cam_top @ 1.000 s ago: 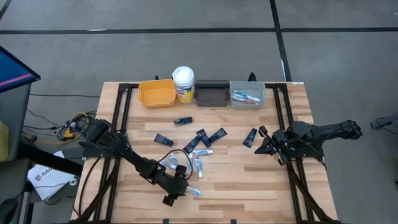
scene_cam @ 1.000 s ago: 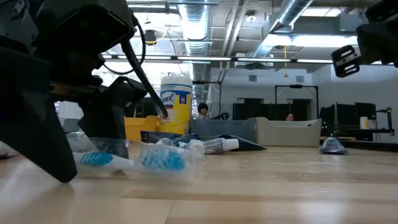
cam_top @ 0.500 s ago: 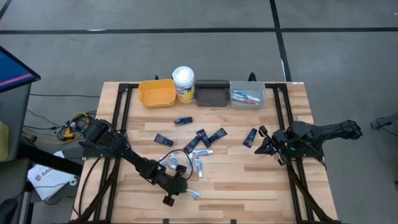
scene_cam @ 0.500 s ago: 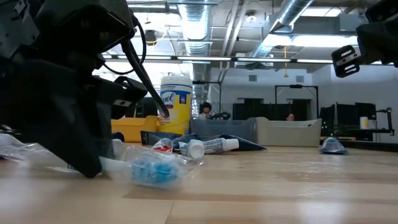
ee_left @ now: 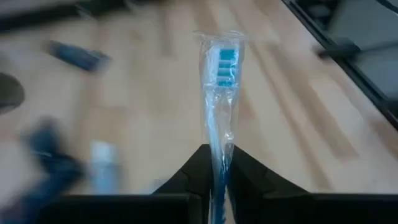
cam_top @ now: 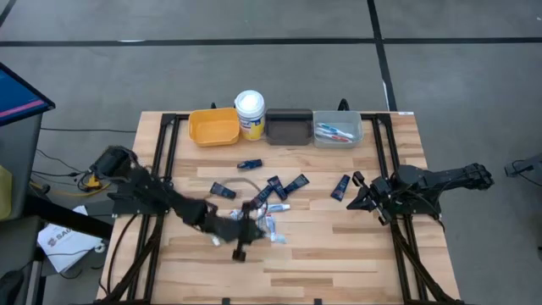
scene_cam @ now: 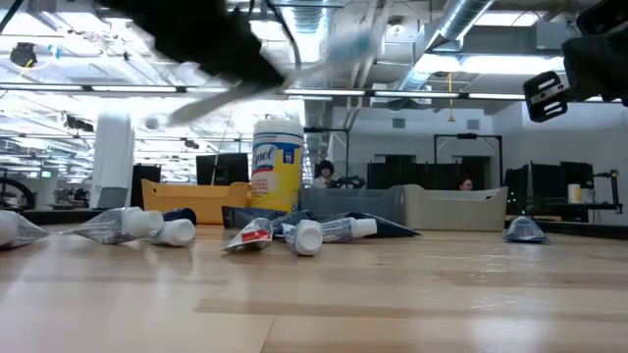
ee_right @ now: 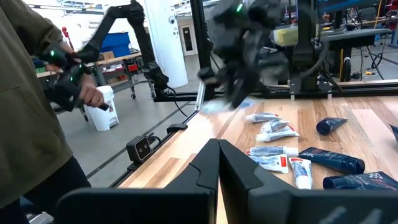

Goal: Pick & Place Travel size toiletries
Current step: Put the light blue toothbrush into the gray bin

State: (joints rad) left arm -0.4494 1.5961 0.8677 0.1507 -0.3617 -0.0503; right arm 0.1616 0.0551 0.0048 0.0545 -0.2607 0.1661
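A blue-and-white toothbrush (ee_left: pixel 224 62) in a clear wrapper is up off the table, with my left gripper (ee_left: pixel 217 163) shut on it over the table's near middle (cam_top: pixel 257 232). Navy mini tubes (cam_top: pixel 296 183) and white tubes (cam_top: pixel 275 207) lie flat and scattered on the wooden table (cam_top: pixel 339 254). The grey bin (cam_top: pixel 337 129) at the far edge holds a few toiletries. My right gripper (cam_top: pixel 354 196) waits shut at the right, above the table, next to one navy tube (cam_top: pixel 340 186). My left gripper pinches the toothbrush's wrapped handle (ee_left: pixel 217 140) between its two fingers. The brush runs forward along the fingers, its blue head (ee_left: pixel 225 59) well past their tips. It is lifted clear of the table, as the low view shows (scene_cam: pixel 343 44).
A yellow bin (cam_top: pixel 213 125), a white-lidded yellow tub (cam_top: pixel 250 110) and a dark bin (cam_top: pixel 289 127) stand in a row at the far edge. A person (ee_right: pixel 31 93) stands beyond the table. Bare wood lies along the near edge (cam_top: pixel 356 263).
My left gripper has shut on the toothbrush near the table's front edge. It has then risen quickly and swung toward the far edge. The toothbrush has gone from lying on the wood to hanging high above it. The right arm has kept still.
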